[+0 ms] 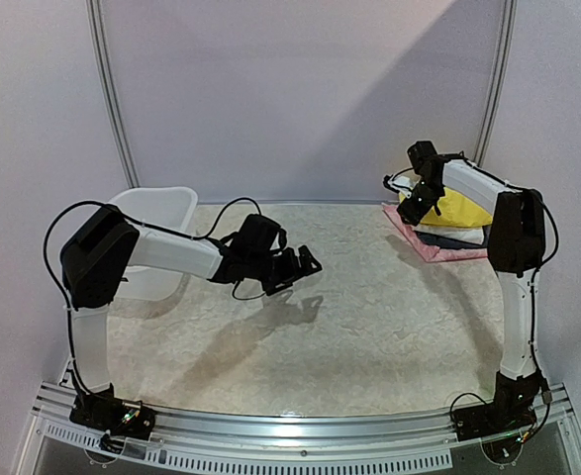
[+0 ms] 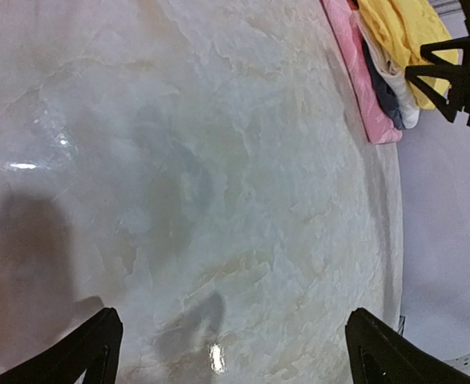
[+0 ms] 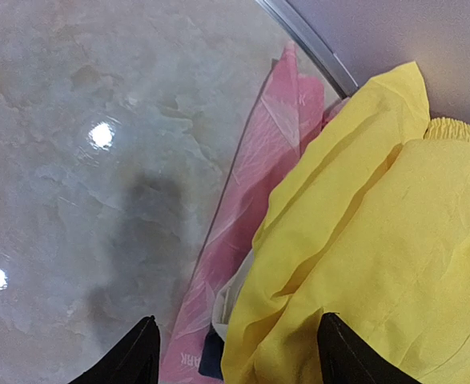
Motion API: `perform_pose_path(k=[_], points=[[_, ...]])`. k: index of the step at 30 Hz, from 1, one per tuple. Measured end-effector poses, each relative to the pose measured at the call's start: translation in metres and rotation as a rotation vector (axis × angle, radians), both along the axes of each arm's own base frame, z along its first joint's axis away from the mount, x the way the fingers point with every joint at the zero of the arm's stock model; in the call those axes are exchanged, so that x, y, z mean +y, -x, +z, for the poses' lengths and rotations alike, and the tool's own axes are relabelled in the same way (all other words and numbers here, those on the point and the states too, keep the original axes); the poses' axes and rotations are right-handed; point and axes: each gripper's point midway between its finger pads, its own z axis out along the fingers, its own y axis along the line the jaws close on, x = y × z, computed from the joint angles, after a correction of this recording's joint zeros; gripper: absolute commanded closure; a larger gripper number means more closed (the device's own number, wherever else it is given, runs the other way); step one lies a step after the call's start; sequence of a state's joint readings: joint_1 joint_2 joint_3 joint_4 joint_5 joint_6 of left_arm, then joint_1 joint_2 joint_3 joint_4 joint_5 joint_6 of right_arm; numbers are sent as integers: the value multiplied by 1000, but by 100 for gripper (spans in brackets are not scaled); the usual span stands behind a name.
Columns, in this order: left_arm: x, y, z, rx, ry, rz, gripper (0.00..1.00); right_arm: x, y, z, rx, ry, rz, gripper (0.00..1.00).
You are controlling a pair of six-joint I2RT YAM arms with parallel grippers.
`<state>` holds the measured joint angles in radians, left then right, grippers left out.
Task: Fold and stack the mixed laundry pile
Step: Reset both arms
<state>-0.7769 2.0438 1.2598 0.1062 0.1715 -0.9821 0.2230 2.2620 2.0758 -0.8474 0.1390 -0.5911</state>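
Marbled cream tabletop [image 1: 369,327], pale lilac walls [image 1: 270,89]. The stacked laundry pile [image 1: 443,237], yellow shorts [image 3: 379,240] uppermost, lies at the tabletop's 2 o'clock corner, directly beneath the right pincer [image 3: 237,317], whose jaws stand apart and empty. The left pincer [image 2: 233,312], spread wide, hovers mid-tabletop.

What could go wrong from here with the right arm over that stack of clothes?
The right tool hangs open just over the yellow shorts. As it lifts away, a finger could catch their loose fold and drag them off the stack. The stack sits at the far right edge of the table, so a nudge might shove it crooked or over.
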Motion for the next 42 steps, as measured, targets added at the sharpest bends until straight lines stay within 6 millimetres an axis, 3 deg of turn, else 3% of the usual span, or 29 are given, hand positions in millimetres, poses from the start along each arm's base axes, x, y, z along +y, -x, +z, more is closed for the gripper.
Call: perform_pose_path(k=[4,14,21,26,31,33,35,37,42], points=[[3,4,-7,11,-11,-4,0,-11,-5,-9,-2,85,-28,43],[1,8,-8,32,9,-14,0,-25,-5,-6,-13,179,-73,100],[-2,9,-6,33,38,-18,0,-30,16,-16,51,193,-69,100],[3,16,-16,50,30,-19,0,-35,40,11,45,182,-76,100],[6,20,-22,66,25,-18,1,-40,47,31,13,192,-94,100],[6,21,-21,66,26,-18,0,-42,49,26,21,197,-98,86],[8,22,-20,64,28,-18,0,-44,54,16,40,205,-101,60],[8,23,-16,60,31,-19,0,-46,57,9,55,217,-105,41],[10,25,-12,49,-3,-42,0,-47,52,13,24,211,-124,20]])
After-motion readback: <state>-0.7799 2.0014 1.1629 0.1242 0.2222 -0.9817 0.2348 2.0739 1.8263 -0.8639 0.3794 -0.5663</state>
